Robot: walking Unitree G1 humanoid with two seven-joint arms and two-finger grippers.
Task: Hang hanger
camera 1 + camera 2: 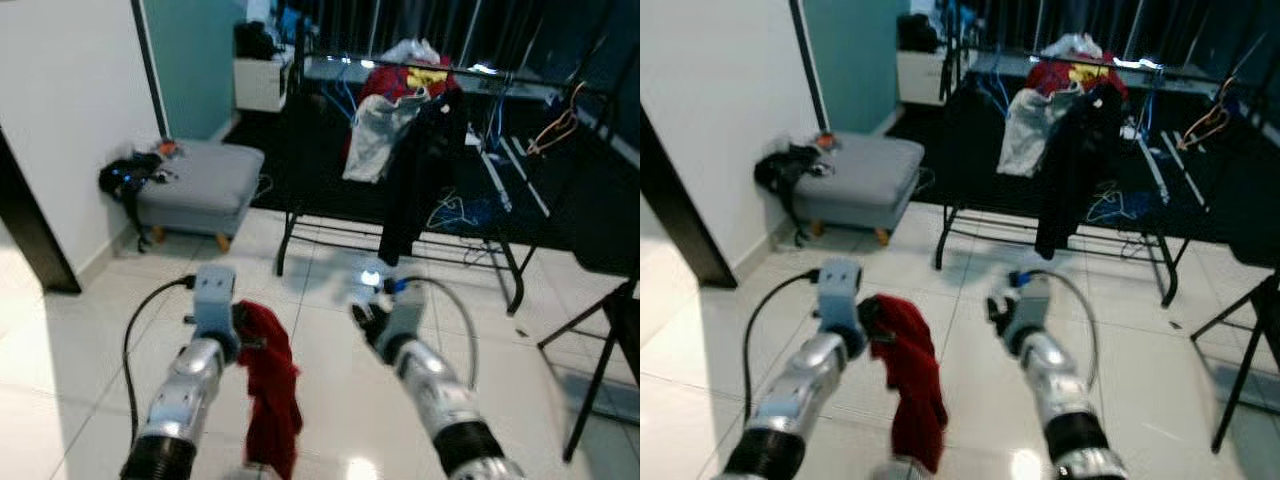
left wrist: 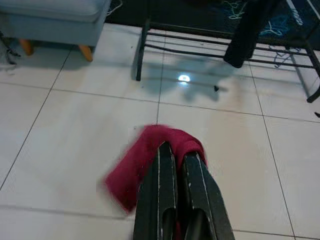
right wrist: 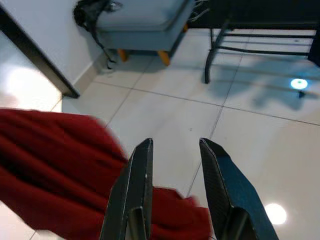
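Dangling red garment [image 1: 272, 385] from seemingly closed left gripper [image 2: 178, 156]

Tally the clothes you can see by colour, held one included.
Red: 2, the cloth in the left gripper and a garment on the rack
White: 1, a garment on the rack
Black: 1, a garment hanging from the rack
Yellow: 1, a piece atop the pile
Total: 5, though the pile is blurred
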